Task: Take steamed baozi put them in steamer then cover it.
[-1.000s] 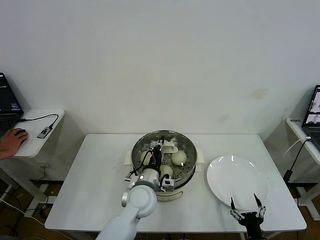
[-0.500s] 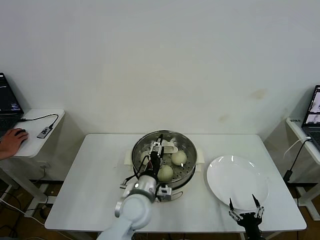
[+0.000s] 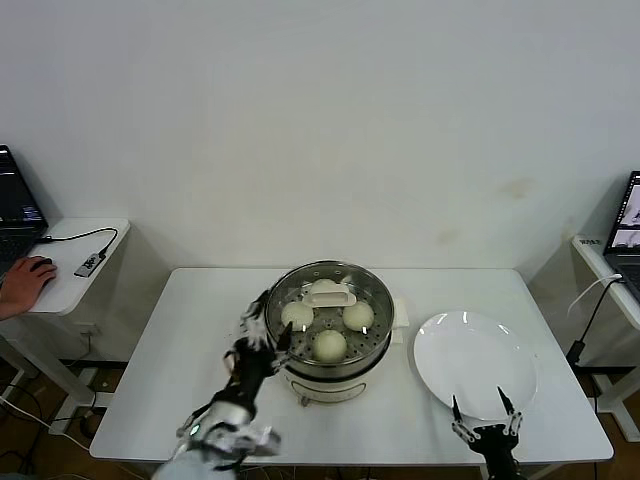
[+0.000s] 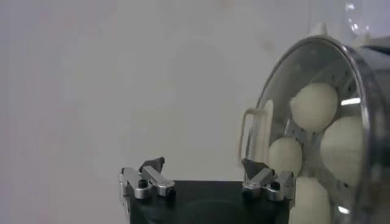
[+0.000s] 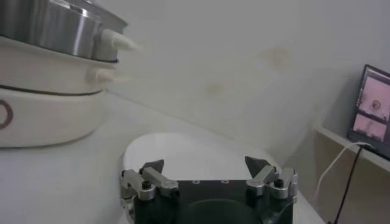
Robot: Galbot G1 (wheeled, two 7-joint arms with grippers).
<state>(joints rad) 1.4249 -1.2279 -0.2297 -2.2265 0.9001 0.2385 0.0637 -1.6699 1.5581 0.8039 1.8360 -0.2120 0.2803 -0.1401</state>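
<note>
The steamer stands mid-table on its white base, with the clear glass lid and its cream handle resting on top. The baozi lie on the tray inside; three show plainly and a fourth is partly hidden by the handle. My left gripper is open and empty, just left of the steamer's rim. In the left wrist view the gripper faces the lid handle and the baozi under the glass. My right gripper is open and empty at the near edge of the white plate.
The flat white plate is bare, to the right of the steamer; it also shows in the right wrist view ahead of the right gripper. Small side tables with laptops stand at far left and far right.
My left arm has pulled back from over the steamer to its near-left side, letting go of the lid handle. The lid stays on the steamer. My right gripper has shifted slightly to the left.
</note>
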